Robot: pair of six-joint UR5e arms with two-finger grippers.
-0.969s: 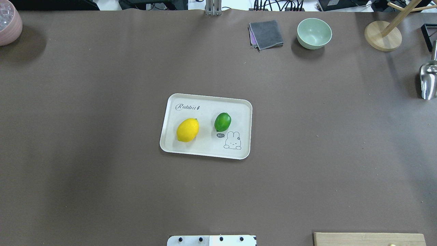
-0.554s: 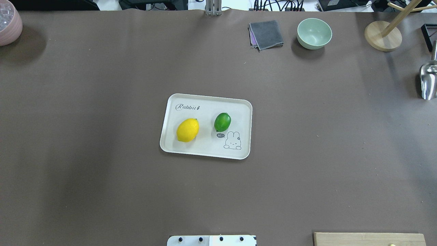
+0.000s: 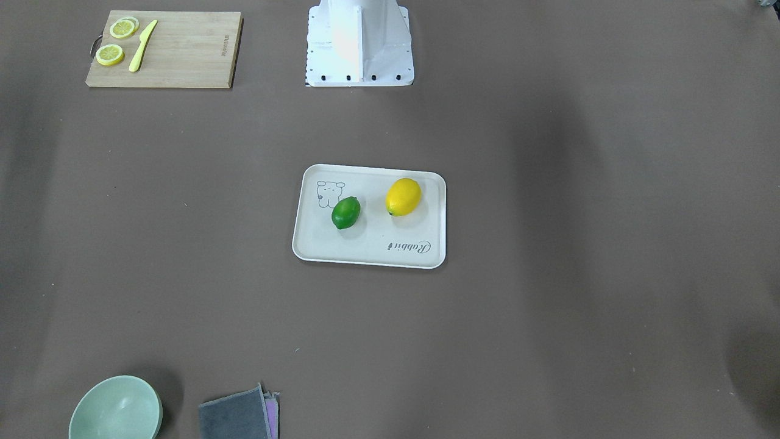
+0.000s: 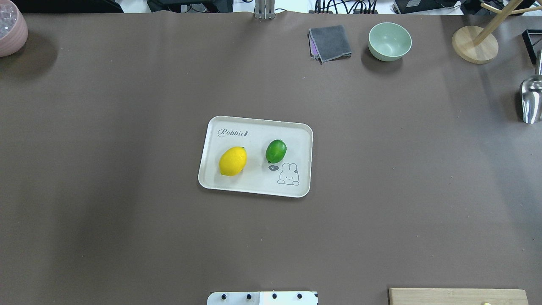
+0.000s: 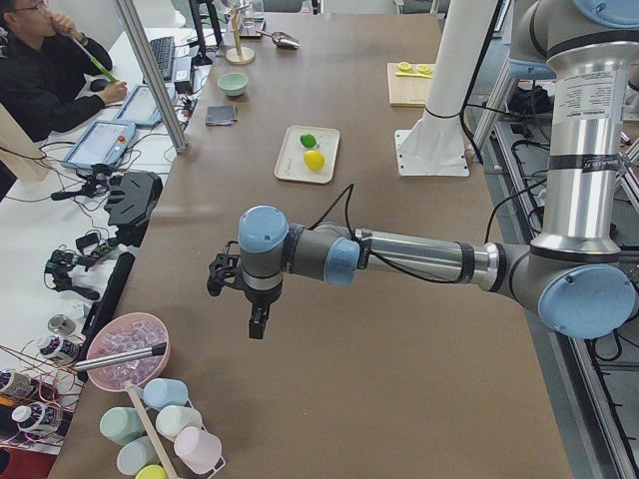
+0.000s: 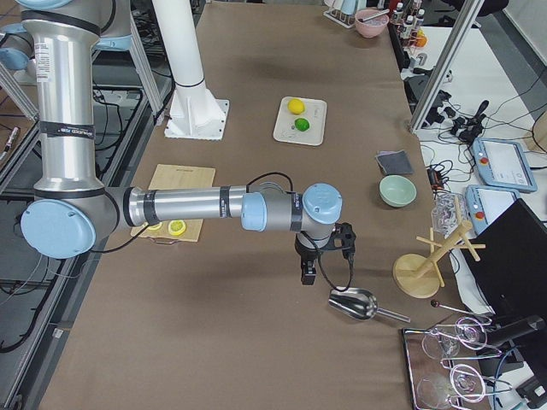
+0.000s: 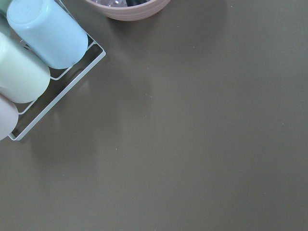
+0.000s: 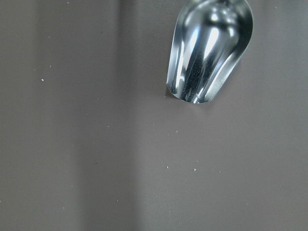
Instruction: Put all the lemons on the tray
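Observation:
The cream-white tray (image 4: 254, 184) with the rabbit drawing lies at the table's middle. The yellow lemon (image 4: 232, 161) and the green lemon (image 4: 276, 151) both rest on it, side by side and apart. They also show in the front view, yellow lemon (image 3: 403, 196) and green lemon (image 3: 345, 212), on the tray (image 3: 372, 247). My left gripper (image 5: 258, 321) hangs over the table's left end, far from the tray. My right gripper (image 6: 308, 275) hangs over the right end beside a metal scoop (image 6: 352, 303). I cannot tell whether either is open or shut.
A wooden cutting board (image 3: 183, 55) with lemon slices and a yellow knife lies near the robot's base. A green bowl (image 4: 389, 41), grey cloth (image 4: 330, 42), wooden stand (image 4: 474, 44) and scoop (image 4: 531, 99) sit far right. A pink bowl (image 4: 10, 29) and cup rack (image 7: 43, 43) sit far left.

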